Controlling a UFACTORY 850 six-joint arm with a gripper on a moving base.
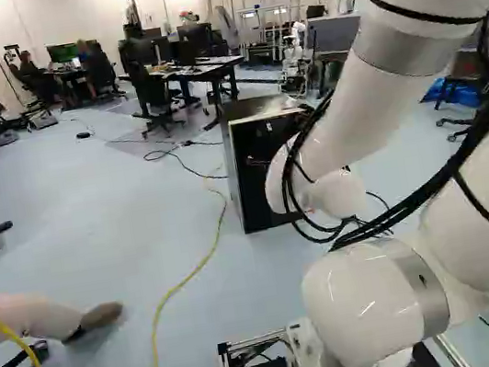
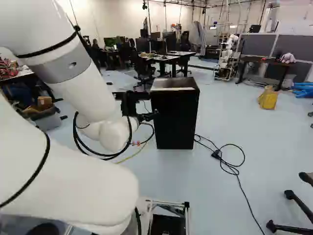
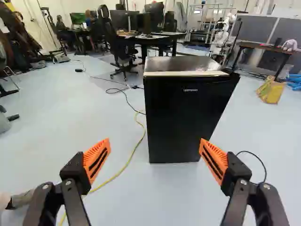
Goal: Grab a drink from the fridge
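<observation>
White arm (image 2: pixel 93 88) reaching out from base, and here's tool (image 2: pixel 152 105), fingers (image 3: pixel 97 161) wide apart, nothing between them. Person's leg (image 1: pixel 33 315) at left of left base view. Yellow cable (image 3: pixel 128 164) snaking over floor (image 3: pixel 108 136) toward fridge. And there it is, black fridge (image 3: pixel 181 122), upright on floor, straight ahead of tool, seen through gap between fingers! Black cord (image 2: pixel 236 172) curling on floor beside it, right side of right base view. Beyond fridge: office chair (image 3: pixel 121 49), desk (image 3: pixel 162 36) with monitors, another robot (image 3: pixel 220 41) farther back.
</observation>
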